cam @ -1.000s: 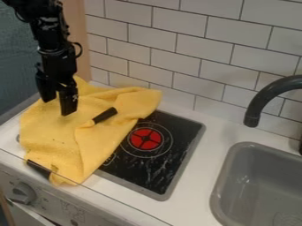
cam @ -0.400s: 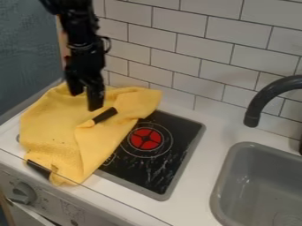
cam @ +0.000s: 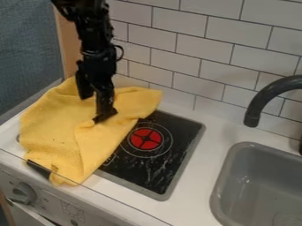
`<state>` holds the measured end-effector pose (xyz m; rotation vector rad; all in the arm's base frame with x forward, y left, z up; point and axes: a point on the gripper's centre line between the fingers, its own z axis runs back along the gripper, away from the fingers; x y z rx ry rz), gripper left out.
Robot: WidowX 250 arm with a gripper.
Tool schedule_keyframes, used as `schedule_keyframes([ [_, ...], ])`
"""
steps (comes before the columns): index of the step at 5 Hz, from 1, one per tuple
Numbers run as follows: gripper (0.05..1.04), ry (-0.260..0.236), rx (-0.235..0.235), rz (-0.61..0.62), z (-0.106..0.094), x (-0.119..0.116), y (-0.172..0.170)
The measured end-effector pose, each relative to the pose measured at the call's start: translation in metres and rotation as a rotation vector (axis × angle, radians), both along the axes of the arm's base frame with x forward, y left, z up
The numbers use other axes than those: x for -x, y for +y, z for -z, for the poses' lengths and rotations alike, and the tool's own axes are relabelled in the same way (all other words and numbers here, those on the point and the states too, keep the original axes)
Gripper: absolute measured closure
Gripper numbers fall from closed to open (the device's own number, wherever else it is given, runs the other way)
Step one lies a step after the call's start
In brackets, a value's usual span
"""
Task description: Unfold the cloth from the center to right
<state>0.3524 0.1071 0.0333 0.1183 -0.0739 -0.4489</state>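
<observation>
My gripper (cam: pixel 95 104) hangs over the upper middle of the yellow cloth (cam: pixel 56 128), its two fingers apart and nothing seen between them. The right fingertip overlaps the dark handle (cam: pixel 105 116) that pokes out of a fold near the cloth's middle; whether they touch I cannot tell. The cloth lies crumpled on the left part of the stove, covering the left side of the black cooktop (cam: pixel 154 170). A second dark piece (cam: pixel 38 168) sticks out under the cloth's lower left edge.
The red burner (cam: pixel 145 139) shows right of the cloth. Farther right are a grey sink (cam: pixel 229 176) and a dark curved faucet (cam: pixel 266 95). A white tiled wall (cam: pixel 177 53) stands behind, and a knob (cam: pixel 22 192) is on the stove's front.
The gripper has moved right and, most recently, lower over the cloth, to the dark handle. Cloth and handle look unmoved.
</observation>
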Motion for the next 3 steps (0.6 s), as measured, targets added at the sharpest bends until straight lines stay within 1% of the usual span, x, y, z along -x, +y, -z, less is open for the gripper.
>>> schedule_keyframes([
  [1,0.084,0.037,-0.009,0.019,0.016,0.000,-0.007],
  [2,0.144,0.035,-0.021,0.008,0.019,-0.001,-0.005],
  [3,0.453,0.056,-0.024,-0.001,0.028,0.001,-0.004],
])
